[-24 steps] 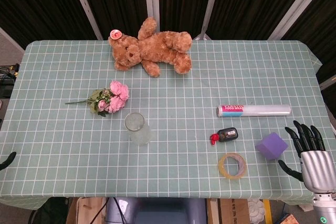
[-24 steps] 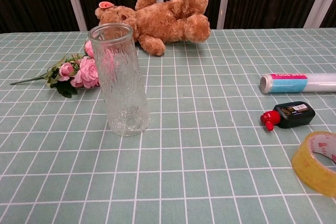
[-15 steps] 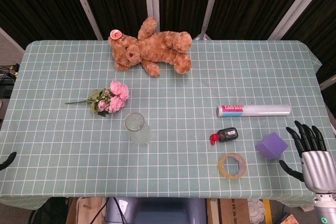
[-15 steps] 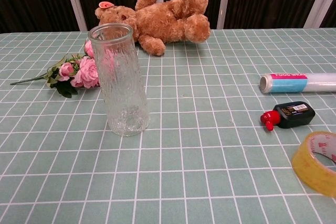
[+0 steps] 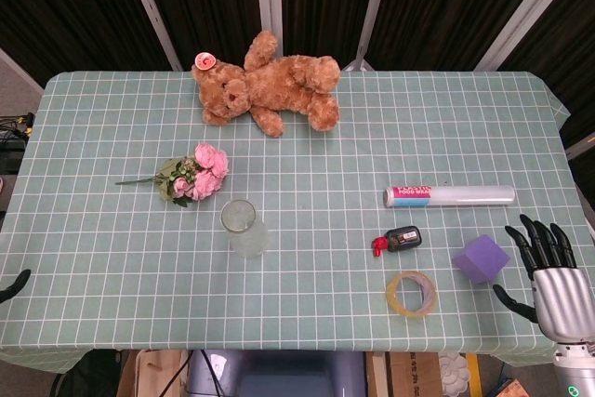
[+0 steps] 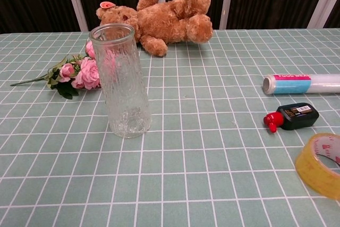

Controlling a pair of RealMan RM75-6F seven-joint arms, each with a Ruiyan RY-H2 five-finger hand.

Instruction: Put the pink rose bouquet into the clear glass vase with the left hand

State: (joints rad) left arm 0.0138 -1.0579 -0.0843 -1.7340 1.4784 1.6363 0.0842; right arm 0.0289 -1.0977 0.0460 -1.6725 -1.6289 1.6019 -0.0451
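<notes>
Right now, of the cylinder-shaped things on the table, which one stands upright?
The clear glass vase stands upright, mouth up. The food wrap roll and the small black bottle both lie on their sides.

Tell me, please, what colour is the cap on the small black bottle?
Red: the cap on the small black bottle shows best in the chest view.

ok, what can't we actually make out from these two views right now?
- Left hand: head view shows only a dark tip at the left edge, chest view none; its state is unknown.
- Right hand: absent from the chest view.
- Yellow tape roll: cut off by the chest view's right edge.
- Pink rose bouquet: partly hidden behind the clear glass vase in the chest view.
- Black bottle: label too small to read.
</notes>
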